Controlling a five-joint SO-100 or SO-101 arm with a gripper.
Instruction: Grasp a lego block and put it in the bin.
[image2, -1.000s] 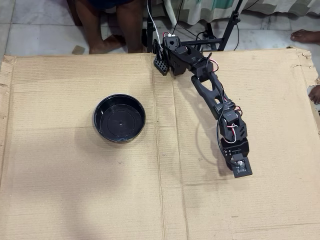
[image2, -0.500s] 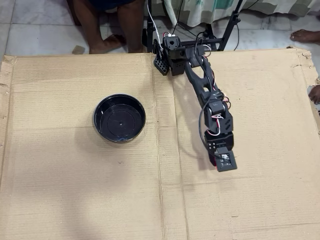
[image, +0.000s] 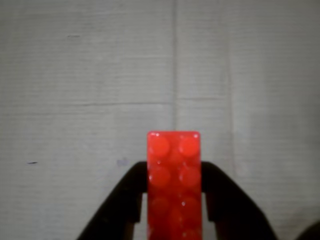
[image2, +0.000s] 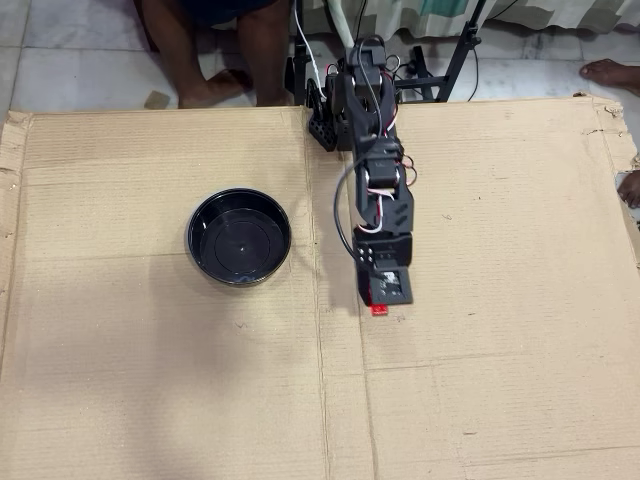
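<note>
1. Jaws (image: 174, 200) clamp the red lego block (image: 174, 185) on both long sides, studs facing the wrist camera.
2. Overhead, the black bin (image2: 239, 237) lies well left of the block (image2: 379, 309); carry it leftward above the cardboard (image2: 150, 380).
3. Release only once centred over the bin.

Glossy red plastic lego block (image: 174, 185) sits between matt black, seemingly plastic jaws; ridged brown cardboard (image2: 150, 380) beyond; bin (image2: 239, 237) glossy black.
</note>
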